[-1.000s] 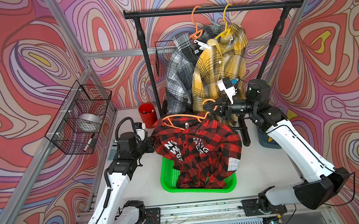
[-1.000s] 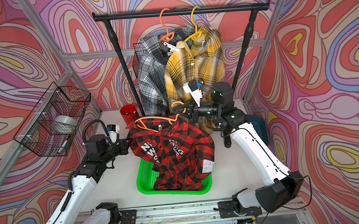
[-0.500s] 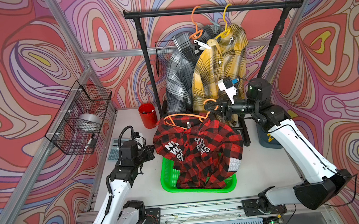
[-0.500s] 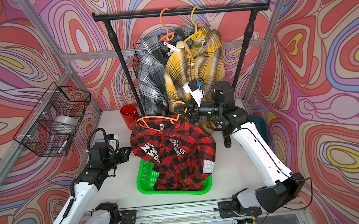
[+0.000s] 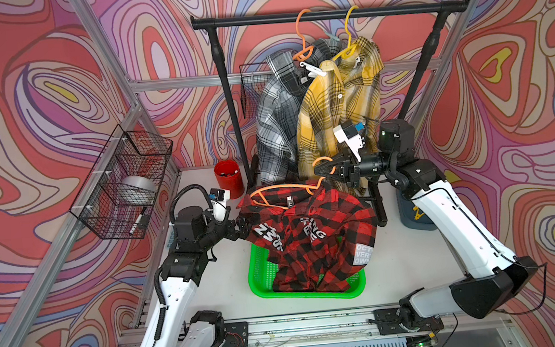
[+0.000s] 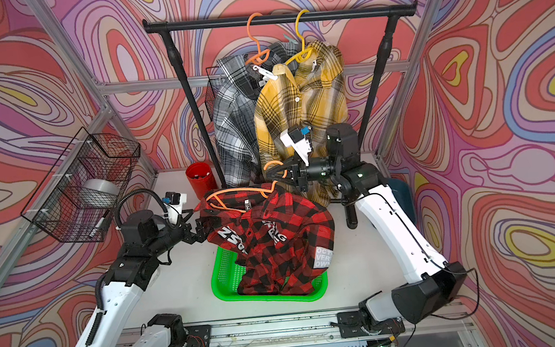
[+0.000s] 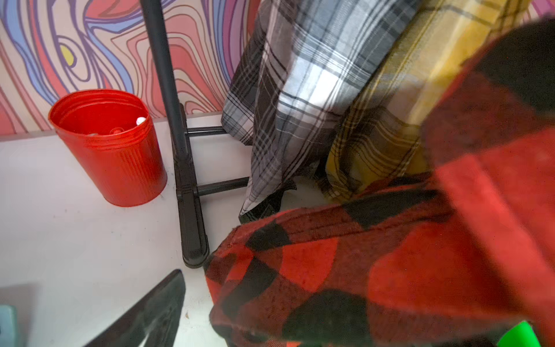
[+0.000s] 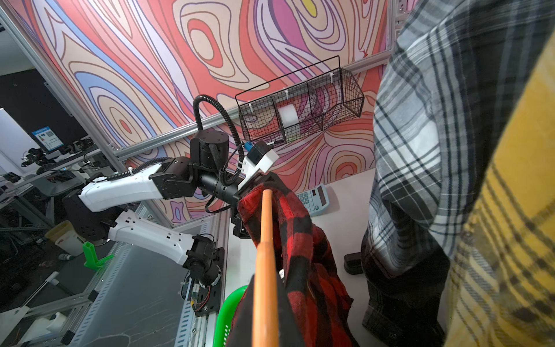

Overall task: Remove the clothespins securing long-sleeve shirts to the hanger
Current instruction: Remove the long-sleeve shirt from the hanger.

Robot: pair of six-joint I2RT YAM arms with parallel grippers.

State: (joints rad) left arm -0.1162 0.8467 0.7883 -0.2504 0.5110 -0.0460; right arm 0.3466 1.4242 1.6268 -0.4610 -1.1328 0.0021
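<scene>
Centre frame, the right gripper (image 5: pixel 320 170) clamps the orange hanger (image 5: pixel 270 188); the left gripper (image 5: pixel 241 225), jaws spread at the red-and-black shirt (image 5: pixel 312 246), is about to pinch cloth.

The red-and-black check shirt (image 5: pixel 312 246) carries large white block letters across its chest. They are folded and only partly legible: "ZW" on one panel, "ING" on the next. A grey patch (image 5: pixel 364 255) near its hem reads "OCT", "VER", "OWN", each line cut off. The keys of the calculator (image 8: pixel 312 199) are too small to read.
</scene>
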